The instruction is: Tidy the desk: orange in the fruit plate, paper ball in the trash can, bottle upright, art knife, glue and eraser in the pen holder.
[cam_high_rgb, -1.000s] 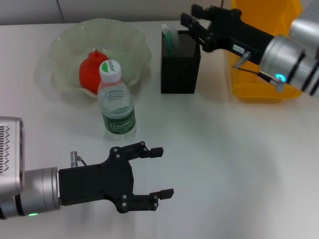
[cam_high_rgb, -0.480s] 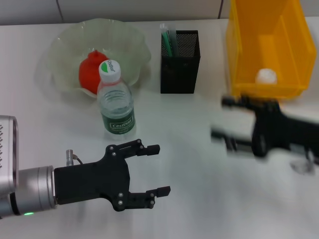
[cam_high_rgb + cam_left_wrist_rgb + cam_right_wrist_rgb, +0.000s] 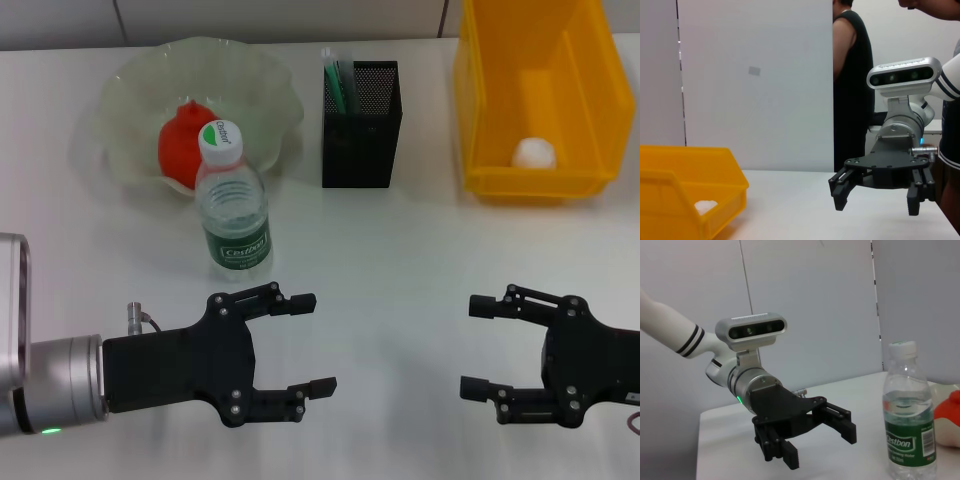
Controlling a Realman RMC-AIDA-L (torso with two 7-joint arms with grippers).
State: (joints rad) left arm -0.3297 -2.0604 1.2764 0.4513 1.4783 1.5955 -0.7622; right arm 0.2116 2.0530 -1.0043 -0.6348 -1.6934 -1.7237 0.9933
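The bottle [image 3: 235, 200] stands upright on the table [image 3: 420, 270], cap up, just in front of the fruit plate [image 3: 260, 85]. The orange [image 3: 180, 145] sits in that plate, partly hidden behind the bottle's shoulder and cap. Beside the plate, on the far side from the robot's left, stands the black mesh pen holder [image 3: 362, 130] with green-tinted items poking out of one corner. Whether these are the art knife and glue I cannot tell, and the eraser is nowhere to be made out — it may lie sunk inside the mesh cup. Beyond the pen holder is the yellow trash can [image 3: 480, 120], its far end cut off by the frame, with the white paper ball [image 3: 533, 153] lying at its bottom.

By this layout the tidying looks essentially finished. That fits how the arms sit — both are low and well short of the bottle, nearer the robot, holding nothing. The left gripper [image 3: 305, 343] hovers over bare table on the near side of the bottle, jaws spread wide and empty. The right gripper [image 3: 480, 348] mirrors it well off toward the trash can's side, jaws likewise released, its arm cut off at the frame edge.
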